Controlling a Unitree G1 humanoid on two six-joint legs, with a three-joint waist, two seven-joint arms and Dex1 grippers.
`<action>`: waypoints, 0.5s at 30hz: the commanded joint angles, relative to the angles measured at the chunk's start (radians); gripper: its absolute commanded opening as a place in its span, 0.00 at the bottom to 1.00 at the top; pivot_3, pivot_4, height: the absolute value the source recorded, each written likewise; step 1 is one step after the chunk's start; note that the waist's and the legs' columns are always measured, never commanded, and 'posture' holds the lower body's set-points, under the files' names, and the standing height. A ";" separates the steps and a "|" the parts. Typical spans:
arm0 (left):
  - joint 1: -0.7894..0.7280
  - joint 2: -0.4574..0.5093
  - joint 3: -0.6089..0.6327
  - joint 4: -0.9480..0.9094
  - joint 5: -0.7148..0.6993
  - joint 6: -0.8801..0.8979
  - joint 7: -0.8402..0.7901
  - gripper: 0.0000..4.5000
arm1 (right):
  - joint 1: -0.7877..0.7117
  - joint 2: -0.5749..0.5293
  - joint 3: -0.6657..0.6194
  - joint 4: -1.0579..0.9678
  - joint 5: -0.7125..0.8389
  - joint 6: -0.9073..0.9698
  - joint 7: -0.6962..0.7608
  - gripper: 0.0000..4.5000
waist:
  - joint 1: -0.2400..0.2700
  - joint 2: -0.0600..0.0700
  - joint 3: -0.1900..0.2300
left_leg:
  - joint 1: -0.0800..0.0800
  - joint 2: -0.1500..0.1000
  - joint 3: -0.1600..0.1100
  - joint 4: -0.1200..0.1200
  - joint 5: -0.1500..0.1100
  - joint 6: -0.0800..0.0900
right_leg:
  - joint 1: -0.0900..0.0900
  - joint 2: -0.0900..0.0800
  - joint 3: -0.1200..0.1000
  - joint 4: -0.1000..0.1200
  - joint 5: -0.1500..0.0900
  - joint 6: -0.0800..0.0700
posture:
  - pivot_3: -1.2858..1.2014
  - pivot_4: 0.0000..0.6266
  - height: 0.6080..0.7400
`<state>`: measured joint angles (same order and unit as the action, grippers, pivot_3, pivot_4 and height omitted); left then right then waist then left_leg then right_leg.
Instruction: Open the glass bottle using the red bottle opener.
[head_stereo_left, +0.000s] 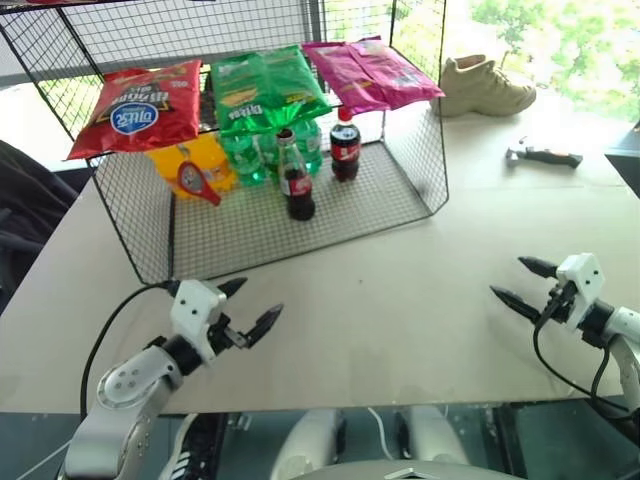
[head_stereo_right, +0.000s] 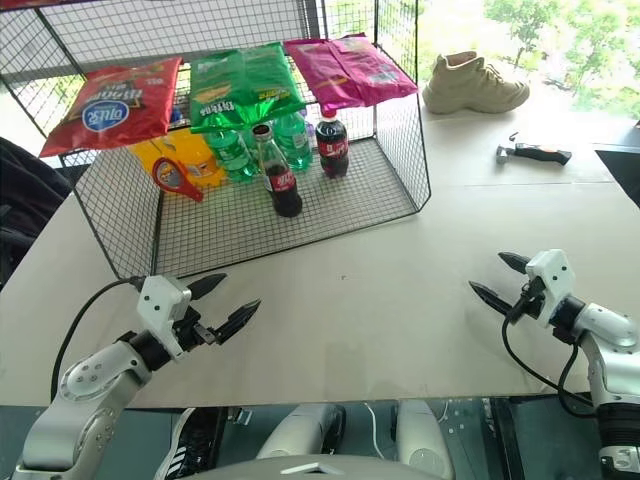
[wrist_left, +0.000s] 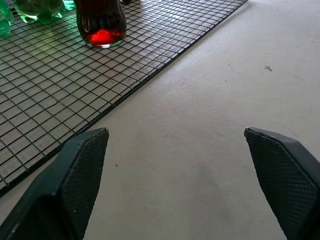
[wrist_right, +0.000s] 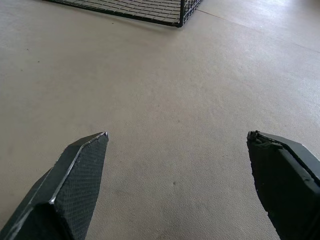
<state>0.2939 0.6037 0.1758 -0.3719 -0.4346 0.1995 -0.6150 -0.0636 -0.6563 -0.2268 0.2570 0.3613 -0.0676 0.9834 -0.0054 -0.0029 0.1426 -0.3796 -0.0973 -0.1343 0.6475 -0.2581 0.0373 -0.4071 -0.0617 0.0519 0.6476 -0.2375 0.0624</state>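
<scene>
Bottle: slim clear glass cola bottle (head_stereo_left: 295, 180), upper centre, upright on wire rack; fragile, slick, so grip its body.
Opener: flat red ring-headed opener (head_stereo_left: 196, 181) just left; take its handle.
End effectors: your left end effector (head_stereo_left: 247, 308) and right end effector (head_stereo_left: 523, 285) spread wide, empty.

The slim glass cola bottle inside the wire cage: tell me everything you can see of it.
The slim clear glass cola bottle stands upright on the black wire-mesh shelf floor, near the middle. It has a long narrow neck, dark liquid, and a red label with white script. Its top looks still capped, though the cap is too small to be sure. The green plastic bottles stand close behind it. The left wrist view shows its base resting on the mesh, glowing red. Nothing grips it.
</scene>
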 joint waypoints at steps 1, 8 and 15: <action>-0.029 0.003 -0.003 0.008 0.017 -0.011 -0.020 1.00 | 0.019 -0.018 -0.037 -0.051 0.026 0.007 0.004 0.99 | 0.000 0.000 0.000 | 0.000 0.000 0.000 0.000 0.000 0.000 | 0.000 0.000 0.000 0.000 0.000 0.000 | 0.52 0.24 0.94; -0.069 -0.001 -0.015 0.045 0.045 -0.022 -0.060 1.00 | 0.048 -0.014 -0.049 -0.067 0.029 0.012 0.002 0.99 | 0.013 0.000 0.000 | 0.000 0.000 0.000 0.000 0.000 0.000 | 0.000 0.000 0.000 0.000 0.000 0.000 | 0.52 0.24 0.94; -0.088 -0.021 -0.001 0.066 0.053 -0.035 -0.059 1.00 | 0.042 -0.005 -0.042 -0.069 0.024 0.011 -0.002 0.99 | 0.018 0.000 0.000 | 0.000 0.000 0.000 0.000 0.000 0.000 | 0.000 0.000 0.000 -0.001 0.000 0.000 | 0.52 0.24 0.94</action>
<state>0.2137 0.5889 0.1526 -0.2979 -0.3818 0.1882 -0.6748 -0.0158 -0.6573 -0.2466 0.2237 0.3668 -0.0487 0.9821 0.0127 -0.0029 0.1426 -0.3799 -0.0973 -0.1341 0.6474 -0.2581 0.0373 -0.4071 -0.0619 0.0518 0.6468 -0.2376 0.0624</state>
